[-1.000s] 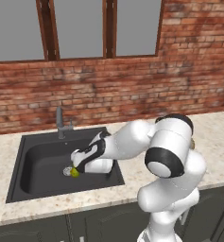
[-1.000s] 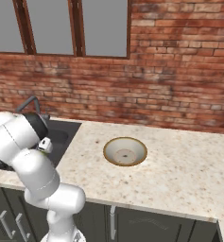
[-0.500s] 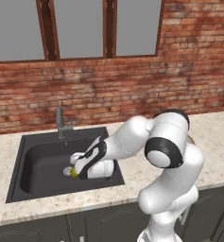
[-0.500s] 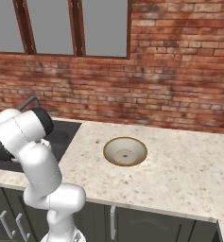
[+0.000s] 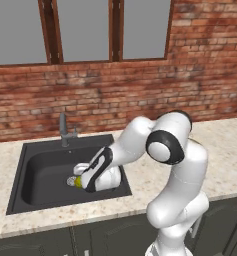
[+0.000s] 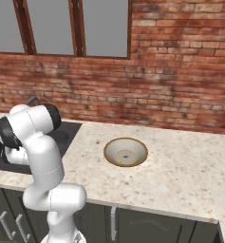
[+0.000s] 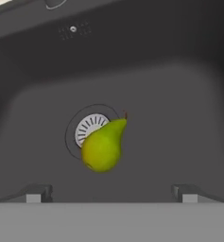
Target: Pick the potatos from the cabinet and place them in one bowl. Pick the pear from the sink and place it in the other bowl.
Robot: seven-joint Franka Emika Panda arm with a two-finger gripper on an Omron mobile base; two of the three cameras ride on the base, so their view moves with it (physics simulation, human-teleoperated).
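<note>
We saw the gripper (image 7: pixel 108 194) spread wide and holding nothing, its tips apart from the pear (image 7: pixel 103 147), which lay on the drain (image 7: pixel 90 128) in the sink (image 5: pixel 37 172), basin walls all round, the faucet (image 5: pixel 64 130) behind, and the cream-white bowl (image 6: pixel 126 152) well off along the counter (image 6: pixel 180 171).

No legible text, labels, brand marks, numbers or signs in any view.
</note>
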